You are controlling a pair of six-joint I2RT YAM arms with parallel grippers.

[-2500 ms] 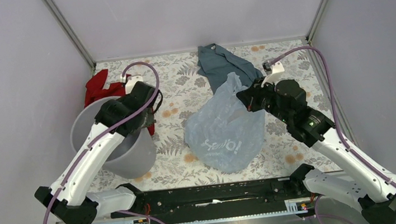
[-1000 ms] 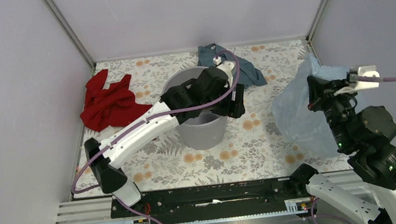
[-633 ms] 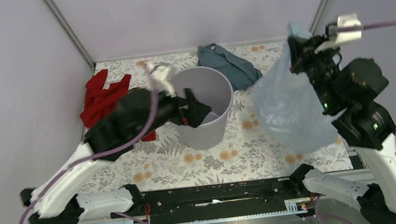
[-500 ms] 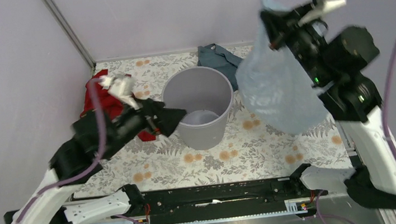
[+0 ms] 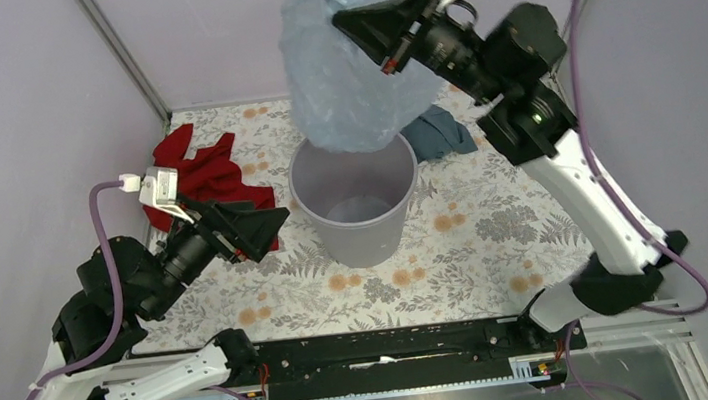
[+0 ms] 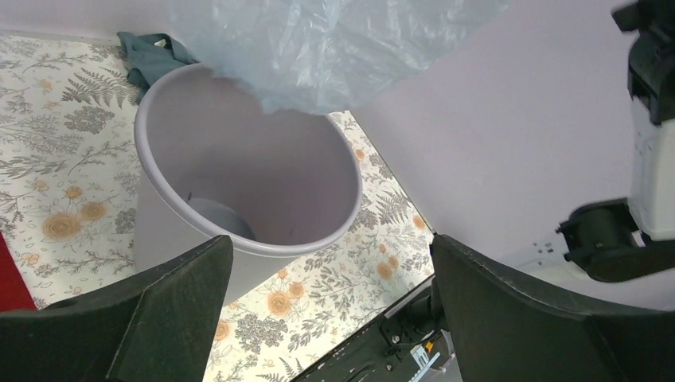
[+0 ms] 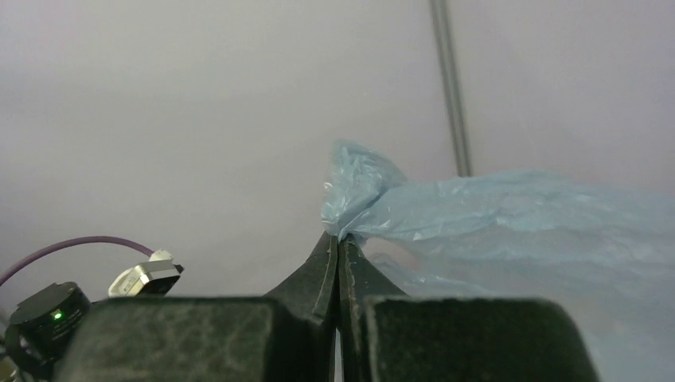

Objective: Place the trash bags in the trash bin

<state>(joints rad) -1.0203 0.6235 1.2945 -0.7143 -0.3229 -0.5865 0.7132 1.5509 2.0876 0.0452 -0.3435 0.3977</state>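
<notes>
The pale blue crinkly trash bag (image 5: 345,65) hangs in the air over the mouth of the grey round trash bin (image 5: 355,245), which stands upright in the middle of the floral table. My right gripper (image 5: 342,20) is shut on the bag's top edge, high above the bin. The right wrist view shows its fingertips (image 7: 337,239) pinched on a bunched corner of the bag (image 7: 493,215). My left gripper (image 5: 267,220) is open and holds nothing, just left of the bin. From the left wrist, the bag's bottom (image 6: 318,48) hangs just above the bin's far rim (image 6: 239,239).
A red cloth (image 5: 206,172) lies left of the bin, behind my left gripper. A dark teal cloth (image 5: 438,135) lies behind the bin to the right, also seen as (image 6: 151,56). Lilac walls close in the back and both sides.
My right arm has swung the bag up and left, from the table's right side to above the bin. My left arm has let go of the bin and drawn back left, gripper open.
</notes>
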